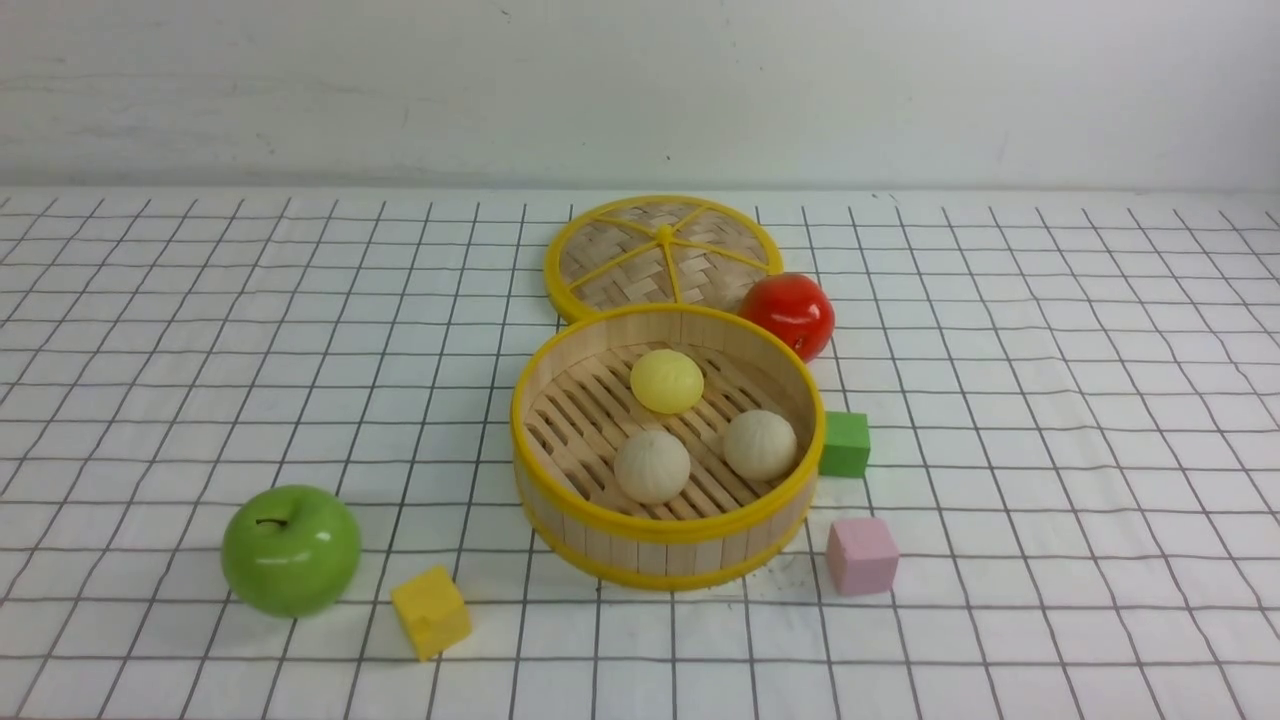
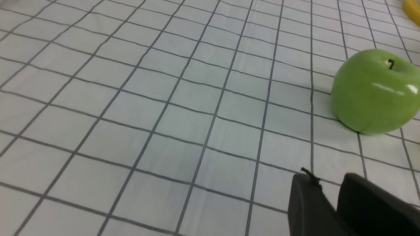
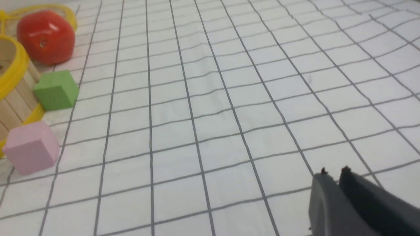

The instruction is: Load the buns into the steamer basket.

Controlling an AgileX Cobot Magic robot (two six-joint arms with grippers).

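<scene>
The steamer basket (image 1: pixel 560 505) stands at the table's middle, and all three buns lie on its slatted floor. The pale yellow bun (image 1: pixel 666 381) is at the back. One beige bun (image 1: pixel 652 466) is at the front and the other beige bun (image 1: pixel 760 444) is at the right. The basket's edge also shows in the right wrist view (image 3: pixel 14 70). Neither arm shows in the front view. My left gripper (image 2: pixel 328 178) is partly open and empty above bare cloth near the green apple. My right gripper (image 3: pixel 334 171) is shut and empty above bare cloth, well right of the basket.
The woven lid (image 1: pixel 663 255) lies behind the basket. A red apple (image 1: pixel 789 314), a green cube (image 1: pixel 845 444) and a pink cube (image 1: pixel 861 556) sit by the basket's right side. A green apple (image 1: pixel 290 549) and a yellow cube (image 1: pixel 431 611) sit front left.
</scene>
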